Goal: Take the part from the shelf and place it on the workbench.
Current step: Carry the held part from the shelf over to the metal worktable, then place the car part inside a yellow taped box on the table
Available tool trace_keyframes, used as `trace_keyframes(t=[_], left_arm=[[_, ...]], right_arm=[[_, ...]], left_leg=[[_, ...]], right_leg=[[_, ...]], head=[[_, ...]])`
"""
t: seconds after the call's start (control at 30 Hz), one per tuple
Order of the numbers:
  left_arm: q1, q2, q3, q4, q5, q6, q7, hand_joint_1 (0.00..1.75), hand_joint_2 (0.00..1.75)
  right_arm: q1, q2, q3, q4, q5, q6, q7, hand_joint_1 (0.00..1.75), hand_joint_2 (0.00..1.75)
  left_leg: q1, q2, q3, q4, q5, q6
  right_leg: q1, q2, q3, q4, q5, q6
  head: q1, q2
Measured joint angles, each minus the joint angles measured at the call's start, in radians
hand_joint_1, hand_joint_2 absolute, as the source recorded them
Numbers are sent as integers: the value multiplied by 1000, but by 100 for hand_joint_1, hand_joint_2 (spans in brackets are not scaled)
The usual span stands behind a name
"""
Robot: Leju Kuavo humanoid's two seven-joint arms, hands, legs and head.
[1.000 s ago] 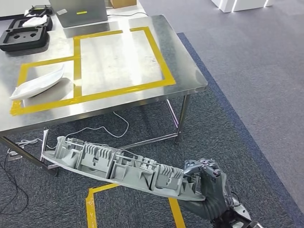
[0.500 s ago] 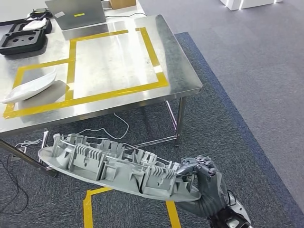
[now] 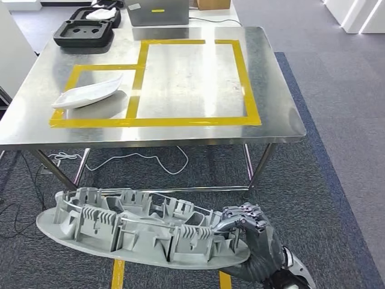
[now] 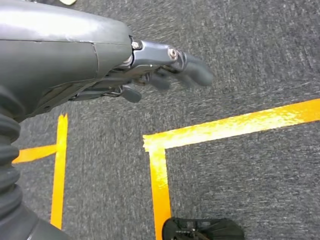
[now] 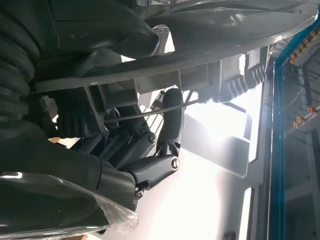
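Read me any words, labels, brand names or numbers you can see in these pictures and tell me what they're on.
No text is readable.
Yellow sticker on the laptop: too small to read.
Grey part held by the right hand: no lettering visible.
Yellow tape on the workbench: plain lines, no writing.

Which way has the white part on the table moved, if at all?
No. The white part still lies at the near left corner of the yellow tape; the camera turned.
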Motion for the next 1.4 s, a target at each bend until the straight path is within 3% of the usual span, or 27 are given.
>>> trace_keyframes(t=[0.03, 0.07, 0.13, 0.17, 0.23, 0.3, 0.37, 0.43, 0.5, 0.53, 0.57, 0.63, 0.67, 0.73, 0.83, 0.9, 1.0, 1.03, 1.07, 1.1, 1.17, 1.23, 1.27, 1.33, 1.4], left_arm=[[0, -1, 0, 0, 0, 0, 0, 0, 175], [1, -1, 0, 0, 0, 0, 0, 0, 175], [1, -1, 1, 0, 0, 0, 0, 0, 175], [0, -1, 1, 0, 0, 0, 0, 0, 175], [-1, -2, 1, 0, 0, 0, 0, 0, 175], [2, -2, 1, 0, 0, 0, 0, 0, 175], [4, -1, 1, 0, 0, 0, 0, 0, 175], [2, -2, 1, 0, 0, 0, -1, 0, 175], [0, -1, 1, 0, -2, 0, -1, 0, 175], [1, -1, 1, 0, -4, -1, -1, 0, 175], [2, -1, 1, 0, -7, -2, -1, 0, 175], [6, -1, 2, 0, -15, -8, -1, 0, 175], [6, -1, 2, 0, -18, -12, -1, 0, 175], [4, 0, 1, 0, -22, -16, -2, 0, 175], [7, 0, 2, 0, -25, -17, -3, 0, 175], [10, -1, 2, 0, -26, -16, -3, 0, 175], [8, -4, 4, 0, -28, -15, -4, 0, 175], [9, -6, 6, 0, -28, -15, -4, 0, 175], [11, -6, 8, 0, -28, -14, -4, 0, 175], [12, -7, 10, 0, -29, -14, -4, 0, 175], [14, -8, 16, 0, -30, -13, -4, 0, 175], [12, -10, 22, 0, -31, -12, -4, 0, 175], [11, -10, 24, 0, -32, -12, -4, 0, 175], [7, -12, 25, 0, -32, -11, -3, 0, 175], [4, -14, 25, 0, -33, -10, -4, 0, 175]], right_arm=[[0, -3, 1, 2, 0, 0, 0, 175, 175], [0, -6, 2, 3, 1, 0, 1, 175, 175], [0, -10, 6, 5, 1, 0, 1, 175, 175], [-1, -12, 8, 6, 0, -1, 1, 175, 175], [-2, -14, 11, 7, 0, -2, 1, 175, 175], [-4, -15, 14, 8, 0, -3, 1, 175, 175], [-6, -16, 16, 7, 1, -4, 1, 175, 175], [-7, -17, 17, 7, 0, -4, 1, 175, 175], [-6, -17, 18, 8, -1, -5, 1, 175, 175], [-7, -18, 18, 8, -3, -6, 1, 175, 175], [-7, -18, 18, 8, -7, -8, 2, 175, 175], [-8, -18, 18, 8, -16, -12, 1, 175, 175], [-8, -18, 18, 7, -19, -14, 1, 175, 175], [-8, -17, 18, 7, -24, -21, 1, 175, 175], [-7, -13, 16, 3, -34, -38, 0, 175, 175], [-7, -9, 12, -1, -41, -49, 0, 175, 175], [1, 7, -3, -4, -51, -69, -1, 175, 175], [5, 14, -10, -4, -53, -75, -1, 175, 175], [8, 20, -17, -4, -53, -80, 0, 175, 175], [10, 26, -23, -4, -53, -83, 0, 175, 175], [14, 36, -34, -3, -55, -86, 0, 175, 175], [18, 47, -45, 0, -60, -85, 0, 175, 175], [21, 52, -51, 1, -63, -85, 1, 175, 175], [26, 66, -64, 4, -68, -85, 2, 175, 175], [27, 79, -74, 6, -73, -86, 2, 175, 175]], left_leg=[[1, -14, 2, 1, -2, -1], [2, -29, 6, 2, -5, -4], [5, -57, 13, 6, -13, -13], [6, -70, 12, 10, -16, -19], [10, -91, 3, 13, -17, -32], [14, -107, -3, 14, -15, -45], [12, -77, -15, 40, -32, -56], [13, -14, -64, 142, -85, -69], [21, 16, -128, 266, -130, -79], [24, 20, -140, 287, -127, -82], [28, 22, -131, 269, -105, -85], [32, 28, -67, 144, -36, -86], [30, 32, -33, 79, -20, -82], [25, 38, 5, 11, -25, -70], [23, 32, 24, -3, -39, -43], [25, 26, 49, -9, -40, -29], [20, 17, 70, -11, -59, -20], [17, 13, 80, -11, -68, -19], [13, 10, 92, -11, -78, -18], [10, 7, 107, -11, -90, -18], [5, 3, 137, -10, -117, -19], [3, 0, 157, -13, -143, -26], [4, -2, 165, -13, -148, -33], [6, -1, 162, 17, -135, -45], [7, 7, 102, 129, -104, -56]], right_leg=[[-3, 2, -20, 11, 17, 4], [-6, 4, -21, -18, 54, 7], [-14, 33, 19, -143, 139, 11], [-18, 54, 44, -200, 161, 10], [-19, 80, 67, -243, 162, -1], [-18, 63, 74, -250, 162, -16], [-21, 39, 83, -259, 162, -28], [-21, 9, 93, -263, 158, -38], [-20, -18, 98, -263, 152, -41], [-20, -27, 101, -263, 149, -40], [-21, -33, 104, -263, 146, -37], [-24, -41, 113, -264, 136, -29], [-23, -44, 116, -265, 131, -22], [-22, -48, 126, -272, 124, -6], [-24, -46, 151, -269, 129, 18], [-26, -28, 116, -209, 113, 21], [-21, -3, -25, -28, 55, 17], [-18, -1, -62, 2, 41, 15], [-14, 0, -82, -1, 40, 12], [-11, 1, -85, -36, 58, 7], [-4, 5, -67, -148, 153, -8], [4, 10, -46, -213, 221, -22], [7, 11, -37, -220, 228, -29], [8, 12, -12, -229, 213, -42], [3, 9, 19, -241, 194, -52]], head=[[0, 0], [0, 0], [0, 0], [0, 0], [-1, 0], [-2, 0], [-8, 0], [-18, 0], [-21, 0], [-21, 0], [-21, 0], [-21, 0], [-22, 0], [-23, 0], [-23, 0], [-18, 0], [-9, 0], [-8, 0], [-7, 0], [-6, 0], [-7, 0], [-7, 0], [-8, 0], [-7, 0], [-9, 0]])
